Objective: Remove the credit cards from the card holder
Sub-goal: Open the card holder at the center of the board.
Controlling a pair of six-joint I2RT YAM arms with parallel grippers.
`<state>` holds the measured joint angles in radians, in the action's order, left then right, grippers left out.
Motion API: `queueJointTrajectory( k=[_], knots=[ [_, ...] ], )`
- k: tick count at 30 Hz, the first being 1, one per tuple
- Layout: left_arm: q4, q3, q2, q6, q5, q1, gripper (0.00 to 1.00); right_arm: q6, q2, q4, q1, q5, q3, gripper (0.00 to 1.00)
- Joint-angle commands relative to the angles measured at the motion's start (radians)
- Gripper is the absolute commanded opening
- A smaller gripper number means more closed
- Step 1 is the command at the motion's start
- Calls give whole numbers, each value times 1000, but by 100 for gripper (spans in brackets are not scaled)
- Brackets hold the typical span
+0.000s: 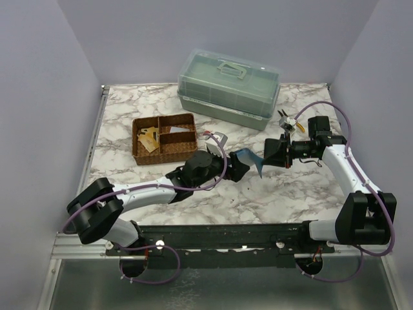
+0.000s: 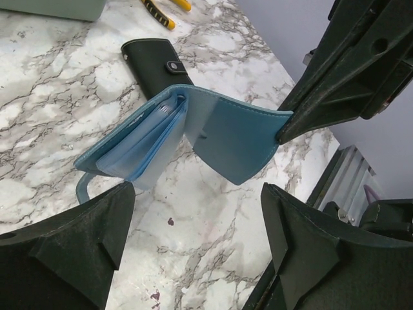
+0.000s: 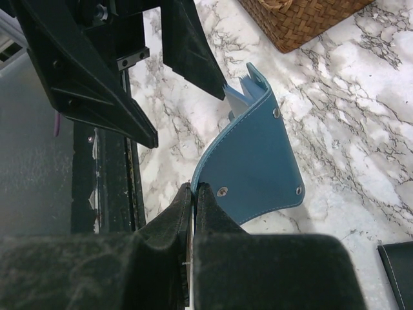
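Note:
The teal-blue card holder (image 1: 249, 159) is held open above the table's middle. My right gripper (image 1: 268, 155) is shut on the edge of its cover (image 3: 255, 161), the jaws pinched together at that edge (image 3: 193, 188). In the left wrist view the holder (image 2: 232, 139) shows its lighter blue inner sleeves fanned out, with no tan card visible in them. My left gripper (image 2: 197, 213) is open, its fingers spread just below the holder, the left fingertip (image 2: 119, 197) close to the sleeves. Tan-orange credit cards (image 1: 149, 139) lie in the wicker basket.
The wicker basket (image 1: 164, 120) stands at the back left and shows in the right wrist view (image 3: 303, 19). A green lidded box (image 1: 229, 87) is at the back. Yellow-handled pliers (image 1: 288, 123) and a black snap wallet (image 2: 155, 64) lie beyond the holder.

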<state>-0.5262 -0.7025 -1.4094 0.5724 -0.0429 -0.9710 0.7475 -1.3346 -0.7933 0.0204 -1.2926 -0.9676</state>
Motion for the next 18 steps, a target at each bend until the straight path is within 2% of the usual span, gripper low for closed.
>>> queueJointTrajectory(
  k=[1, 12, 18],
  knots=[
    [16, -31, -12, -23, 29, -3, 82, -6, -6, 14, -4, -45, -16, 0],
    [-71, -59, -36, 12, 243, -2, 76, -15, -13, 18, -4, -45, -14, 0],
    [-133, -77, -72, 45, 298, 19, 80, -27, -16, 26, -4, -43, -11, 0]
  ],
)
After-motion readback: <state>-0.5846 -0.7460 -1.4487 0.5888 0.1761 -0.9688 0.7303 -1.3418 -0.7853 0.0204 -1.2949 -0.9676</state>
